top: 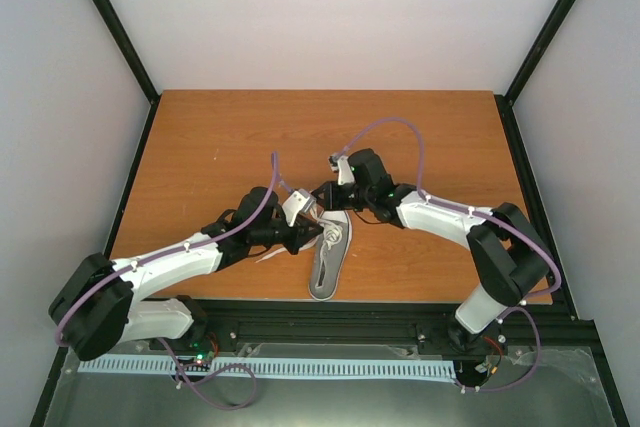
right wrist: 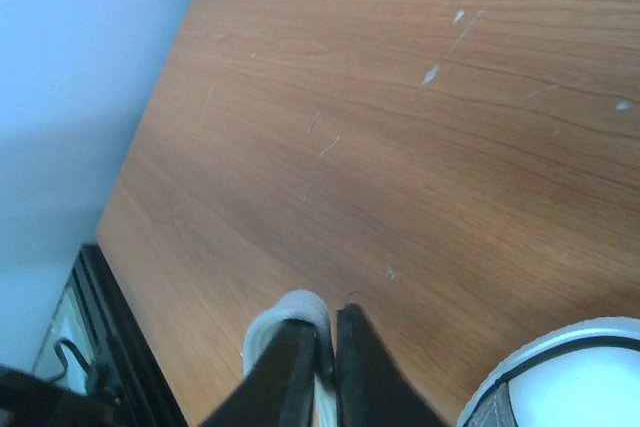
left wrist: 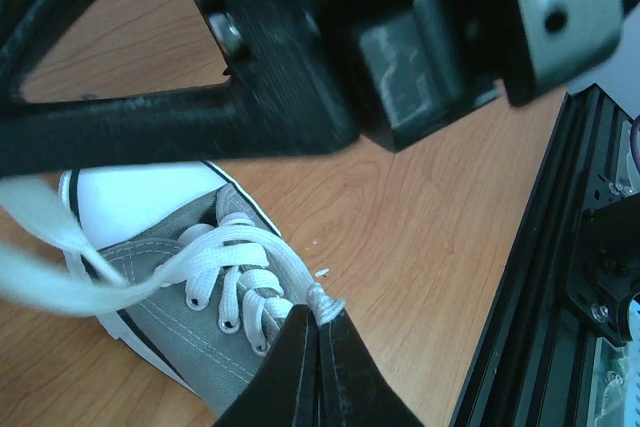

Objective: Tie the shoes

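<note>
The grey canvas shoe (top: 329, 259) with a white toe cap lies near the table's front edge, toe toward the far side. In the left wrist view the shoe (left wrist: 150, 307) shows its white laces (left wrist: 225, 247) crossing the eyelets. My left gripper (left wrist: 321, 319) is shut on a bunched bit of lace at its tips, just above the shoe's side. My right gripper (right wrist: 327, 332) hovers over bare wood left of the toe cap (right wrist: 575, 372). Its fingers are just opening at a white lace (right wrist: 290, 309) that loops over one fingertip. Both grippers (top: 318, 230) (top: 322, 197) meet above the shoe's front.
The right arm's black gripper body (left wrist: 300, 57) fills the top of the left wrist view, close above the shoe. A black rail (left wrist: 545, 277) runs along the table's near edge. Grey walls enclose the wooden table (top: 220, 147).
</note>
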Controlling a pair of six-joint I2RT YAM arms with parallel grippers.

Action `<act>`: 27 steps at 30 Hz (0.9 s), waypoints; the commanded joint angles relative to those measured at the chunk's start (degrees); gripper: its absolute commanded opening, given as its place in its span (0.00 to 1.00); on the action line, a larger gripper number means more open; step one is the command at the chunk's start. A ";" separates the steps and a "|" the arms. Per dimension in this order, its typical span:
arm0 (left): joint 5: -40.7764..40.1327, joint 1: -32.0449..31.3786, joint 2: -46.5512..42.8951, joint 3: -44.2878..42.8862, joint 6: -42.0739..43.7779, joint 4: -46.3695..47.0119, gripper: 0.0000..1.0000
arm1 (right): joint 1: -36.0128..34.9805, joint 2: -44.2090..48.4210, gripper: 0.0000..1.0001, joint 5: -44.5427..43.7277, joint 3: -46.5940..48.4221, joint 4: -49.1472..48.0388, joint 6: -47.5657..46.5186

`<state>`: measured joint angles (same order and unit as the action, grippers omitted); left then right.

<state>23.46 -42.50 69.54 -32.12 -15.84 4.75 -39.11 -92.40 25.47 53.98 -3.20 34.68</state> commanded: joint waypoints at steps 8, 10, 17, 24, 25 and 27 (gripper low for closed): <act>1.28 -0.74 -0.11 -0.71 -2.37 4.44 0.01 | -0.10 12.55 0.73 -16.67 -3.44 8.64 -1.83; 1.32 -0.74 -0.48 -0.67 -2.50 4.10 0.01 | 0.07 16.14 0.79 -19.55 -4.37 10.47 -2.34; 1.12 -0.73 -1.41 -0.75 -2.30 2.75 0.01 | 0.18 27.72 0.93 -22.90 -7.12 16.68 -5.08; 1.80 -0.73 -1.25 -1.79 -3.29 1.67 0.01 | -0.10 32.62 0.98 -7.42 -18.10 4.76 -9.34; 1.83 -0.74 -1.25 -1.99 -3.17 1.23 0.01 | -0.28 32.56 0.98 -5.19 -19.81 1.99 -9.36; 1.84 -0.74 -1.27 -2.44 -3.07 0.54 0.01 | -1.25 31.87 0.98 -2.12 -22.45 -3.21 -9.10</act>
<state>24.16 -42.54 69.23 -32.10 -18.31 5.80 -39.13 -60.05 14.57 35.81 3.66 27.22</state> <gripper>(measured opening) 0.026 0.984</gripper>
